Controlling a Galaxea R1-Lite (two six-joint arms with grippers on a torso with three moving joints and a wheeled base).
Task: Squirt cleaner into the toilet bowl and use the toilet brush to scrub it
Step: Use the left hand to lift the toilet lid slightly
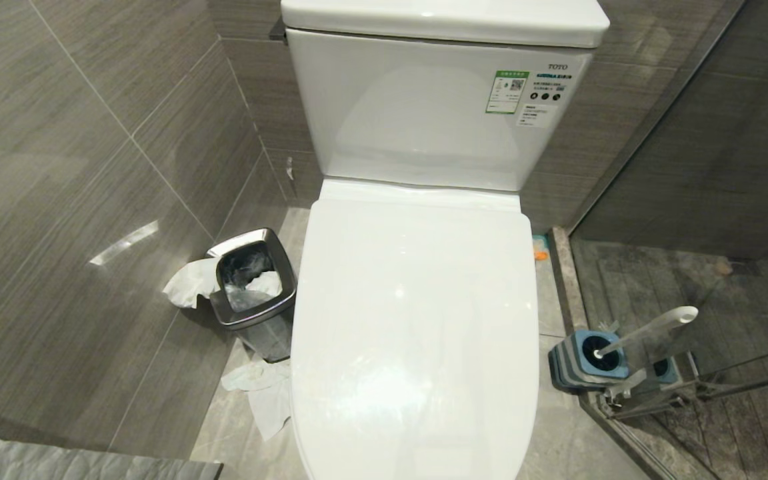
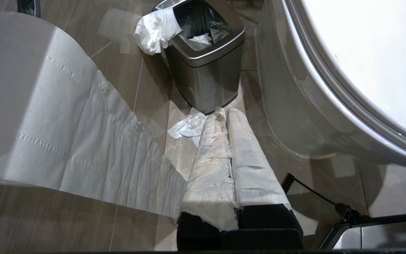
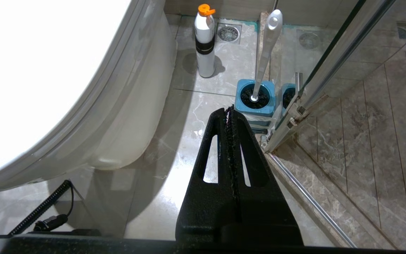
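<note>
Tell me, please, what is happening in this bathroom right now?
Nothing is being handled yet. The toilet lid is down. The toilet brush stands in its blue holder on the floor, near a white bottle. The right claw and left claw hang shut and empty beside the toilet.

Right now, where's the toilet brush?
The toilet brush stands in its square blue holder on the floor to the robot's right of the closed toilet, against the glass shower partition; its handle leans away from the toilet.
</note>
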